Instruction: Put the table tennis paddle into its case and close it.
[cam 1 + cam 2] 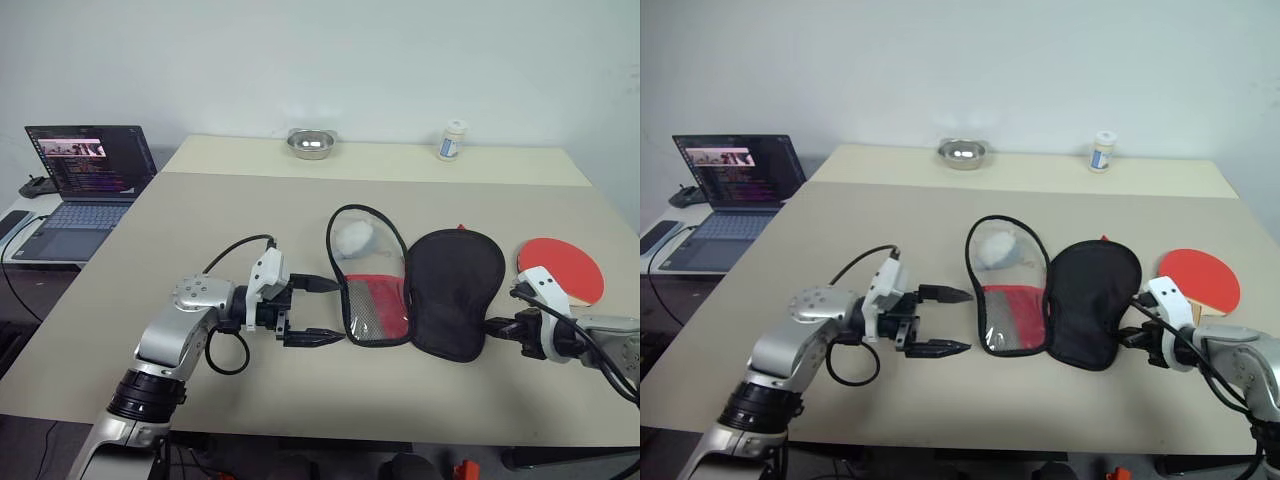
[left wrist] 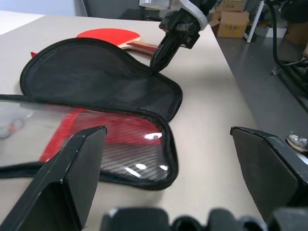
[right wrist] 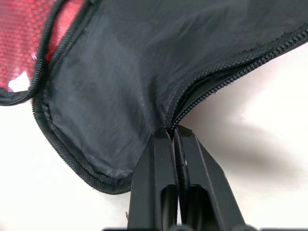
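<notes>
**Paddle case lies unzipped as right gripper pinches its black flap**

Case (image 1: 415, 290) spread open flat on the beige table (image 1: 200, 220), its black half on the robot's right and its red, mesh-and-clear-window half on the left, joined down the middle. The right gripper (image 1: 492, 325) has its two black fingers pressed together on the near right edge of the black half, at the zipper seam; the right wrist view shows the fingertips (image 3: 168, 139) clamped on the fabric just where the zip teeth meet the lining. The left gripper (image 1: 322, 311) hovers just beside the near left edge of the red half with its fingers spread wide and nothing between them, pointing toward the case. The table tennis paddle (image 1: 566, 268) lies on the table just to the right of the case, red face up, outside it and apart from both grippers; its handle is largely hidden behind the right arm. A white crumpled item (image 1: 352, 236) shows through the clear window at the far end of the case's left half. At the far edge of the table stand a small metal bowl (image 1: 312, 143) and a white bottle (image 1: 452, 140), well apart. An open laptop (image 1: 85, 185) sits on a lower surface to the left.
</notes>
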`<action>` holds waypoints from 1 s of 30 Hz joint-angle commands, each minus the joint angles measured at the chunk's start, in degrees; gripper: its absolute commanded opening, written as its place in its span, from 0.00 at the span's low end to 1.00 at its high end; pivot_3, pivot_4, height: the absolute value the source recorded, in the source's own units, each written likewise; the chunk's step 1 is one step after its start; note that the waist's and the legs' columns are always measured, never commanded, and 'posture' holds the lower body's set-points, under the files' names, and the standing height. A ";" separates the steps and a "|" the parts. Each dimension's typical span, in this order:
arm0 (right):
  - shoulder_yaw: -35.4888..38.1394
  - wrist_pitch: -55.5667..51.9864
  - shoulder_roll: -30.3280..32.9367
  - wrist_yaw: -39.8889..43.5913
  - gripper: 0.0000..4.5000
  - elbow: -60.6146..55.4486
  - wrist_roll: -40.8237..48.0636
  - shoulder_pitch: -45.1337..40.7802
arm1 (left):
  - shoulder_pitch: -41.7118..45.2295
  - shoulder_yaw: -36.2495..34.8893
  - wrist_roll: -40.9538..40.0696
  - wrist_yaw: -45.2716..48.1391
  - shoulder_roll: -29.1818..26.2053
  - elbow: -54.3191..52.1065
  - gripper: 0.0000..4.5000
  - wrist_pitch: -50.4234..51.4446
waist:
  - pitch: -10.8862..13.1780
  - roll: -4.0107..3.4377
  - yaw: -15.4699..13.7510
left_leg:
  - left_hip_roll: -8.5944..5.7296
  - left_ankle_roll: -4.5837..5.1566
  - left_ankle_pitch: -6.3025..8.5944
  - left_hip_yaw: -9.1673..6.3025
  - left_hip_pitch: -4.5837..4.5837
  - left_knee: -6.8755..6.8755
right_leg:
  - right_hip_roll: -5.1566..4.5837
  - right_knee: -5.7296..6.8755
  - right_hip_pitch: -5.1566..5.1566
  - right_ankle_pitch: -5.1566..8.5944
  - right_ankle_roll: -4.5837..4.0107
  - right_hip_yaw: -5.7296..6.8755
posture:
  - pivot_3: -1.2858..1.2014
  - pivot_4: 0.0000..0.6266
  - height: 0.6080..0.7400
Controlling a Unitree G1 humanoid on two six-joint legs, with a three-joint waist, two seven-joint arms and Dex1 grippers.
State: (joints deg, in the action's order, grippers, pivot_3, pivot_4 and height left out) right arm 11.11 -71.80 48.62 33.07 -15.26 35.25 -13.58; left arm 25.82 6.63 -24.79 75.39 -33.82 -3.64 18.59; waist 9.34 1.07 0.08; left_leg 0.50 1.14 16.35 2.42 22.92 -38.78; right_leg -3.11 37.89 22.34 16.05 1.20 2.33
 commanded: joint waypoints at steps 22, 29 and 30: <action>18.34 1.86 3.99 -4.54 1.00 5.47 -5.16 -1.10 | 6.42 2.09 1.11 -3.25 2.71 -4.05 1.00 -1.18 | 0.04 -0.03 -0.29 | -0.01 -0.01 -0.01 -0.01 0.00 -0.02 | -0.01 0.00 -0.03 0.00 0.01 0.00 | 0.52 0.24 1.00; 19.51 2.12 -2.14 -13.96 1.00 8.01 -9.50 -3.26 | 11.78 2.71 2.41 -3.66 6.00 0.19 1.00 -4.85 | 0.03 -0.07 -0.04 | 0.00 -0.04 -0.02 0.06 -0.04 -0.03 | 0.02 0.07 -0.03 0.00 0.01 -0.06 | 0.52 0.24 1.00; 19.23 2.38 -2.99 -15.14 1.00 8.89 -10.09 -4.05 | 12.37 2.79 2.58 -3.42 6.34 0.97 1.00 -5.49 | 0.03 -0.08 -0.03 | 0.00 -0.05 -0.03 0.08 -0.06 -0.03 | 0.03 0.09 -0.04 0.00 0.01 -0.07 | 0.52 0.24 1.00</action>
State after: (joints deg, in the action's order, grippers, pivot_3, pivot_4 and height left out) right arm 29.09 -70.27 45.68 20.15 -6.68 26.48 -15.81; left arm 36.74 9.30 -22.44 71.84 -27.72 -3.12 14.87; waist 9.37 0.98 0.05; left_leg 0.50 1.10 16.31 2.50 22.86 -38.82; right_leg -3.08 37.99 22.31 16.05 1.21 2.25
